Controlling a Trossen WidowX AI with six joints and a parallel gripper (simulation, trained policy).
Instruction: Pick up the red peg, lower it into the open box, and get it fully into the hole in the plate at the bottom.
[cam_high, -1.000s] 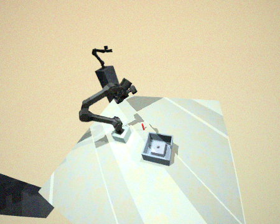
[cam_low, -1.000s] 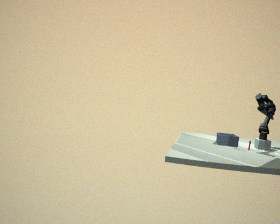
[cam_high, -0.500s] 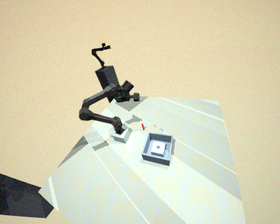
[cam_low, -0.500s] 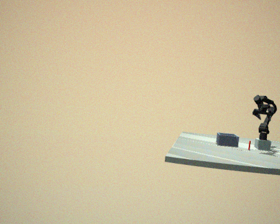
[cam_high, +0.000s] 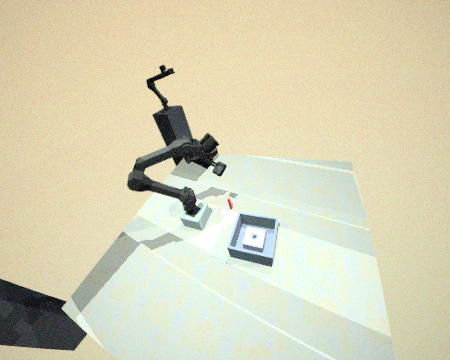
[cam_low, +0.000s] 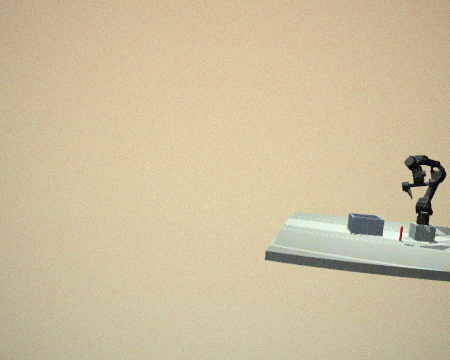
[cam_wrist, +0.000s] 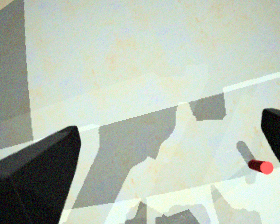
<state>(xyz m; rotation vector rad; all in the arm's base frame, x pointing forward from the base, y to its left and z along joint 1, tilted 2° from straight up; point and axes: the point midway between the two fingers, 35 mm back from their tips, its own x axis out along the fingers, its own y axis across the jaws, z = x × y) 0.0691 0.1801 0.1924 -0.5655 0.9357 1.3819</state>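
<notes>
The red peg (cam_high: 230, 204) (cam_low: 401, 234) (cam_wrist: 260, 167) stands upright on the table, between the arm's base and the box. The open box (cam_high: 250, 257) (cam_low: 366, 225) is blue-grey. A white plate (cam_high: 259, 243) with a small dark hole (cam_high: 254, 236) lies at its bottom; no peg shows in the hole. My gripper (cam_wrist: 170, 126) is wide open and empty, high above the table. In the wrist view the peg's top end is low at the right, just below the right finger's tip and not midway between the fingers. The inside of the box is hidden in the exterior view.
The arm stands on a light grey base block (cam_high: 196, 220) (cam_low: 422, 233) beside the peg. The pale table (cam_high: 300, 300) (cam_low: 310, 245) has strong shadow bands. A dark pedestal (cam_high: 171, 122) with a small arm shape stands behind the table. A dark slab (cam_high: 35, 320) is at the lower left.
</notes>
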